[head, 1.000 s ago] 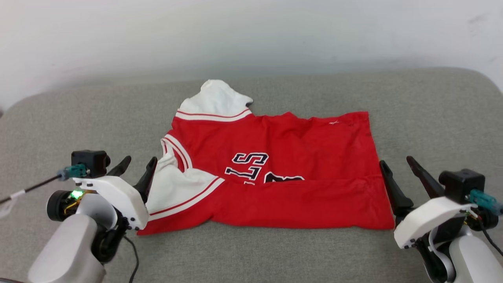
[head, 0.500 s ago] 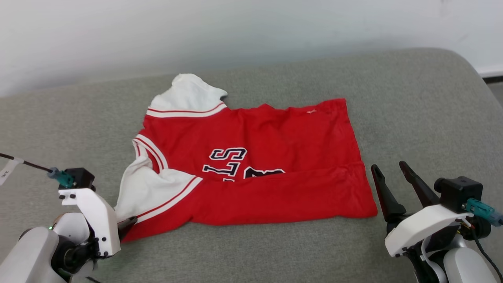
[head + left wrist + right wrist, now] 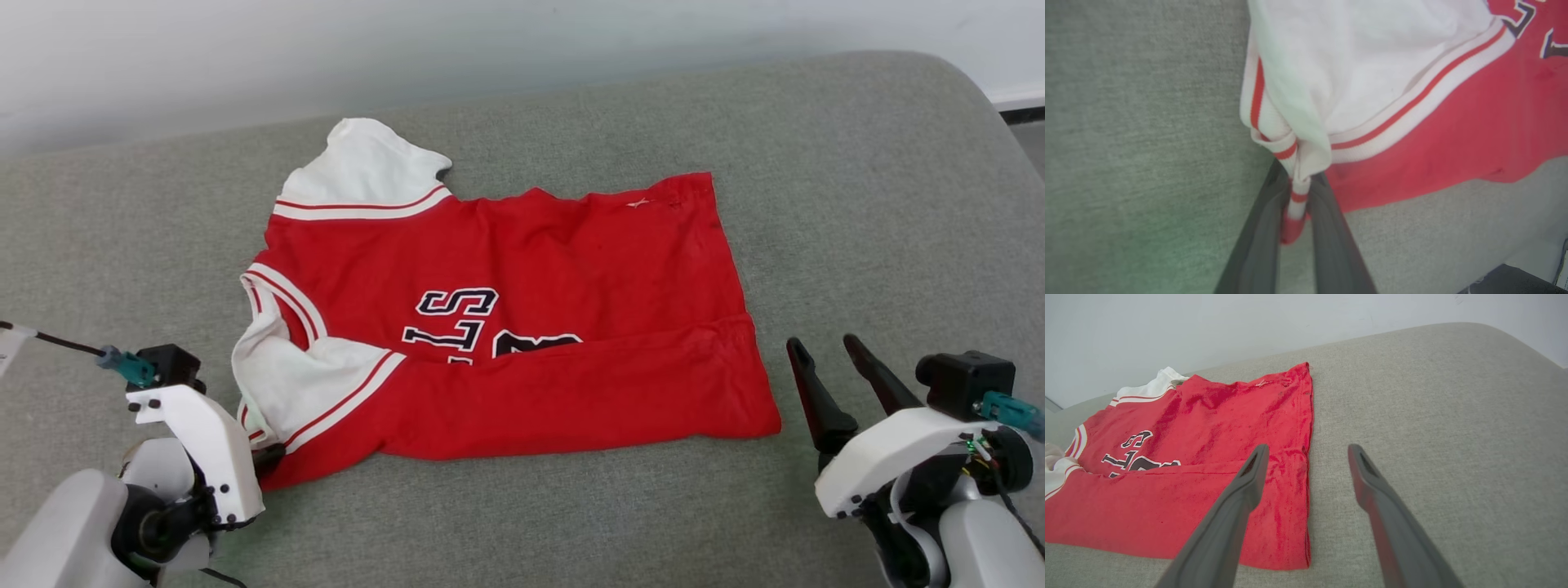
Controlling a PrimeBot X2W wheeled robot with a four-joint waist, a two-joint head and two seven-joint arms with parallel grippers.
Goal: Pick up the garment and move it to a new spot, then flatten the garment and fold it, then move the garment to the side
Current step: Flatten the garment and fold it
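On the grey cushion (image 3: 882, 204): the garment (image 3: 522, 327), a red jersey top with white sleeves, lies mid-frame in the head view. Its near edge is folded over, so the black chest print is half covered.
Left gripper (image 3: 1296, 181): at 8 o'clock from the garment. The fingers are pressed together on the striped trim of the near white sleeve, with only a thin pinch of cloth between them.
Right gripper (image 3: 820, 343): at 4 o'clock, just beside the near hem corner. The fingers are apart and touch no cloth.
Risk, slip: the small bite on the trim may pull free if the left arm lifts quickly.
Risk, bunching: with one corner held, a pull would likely drag and crumple the garment rather than carry it flat.
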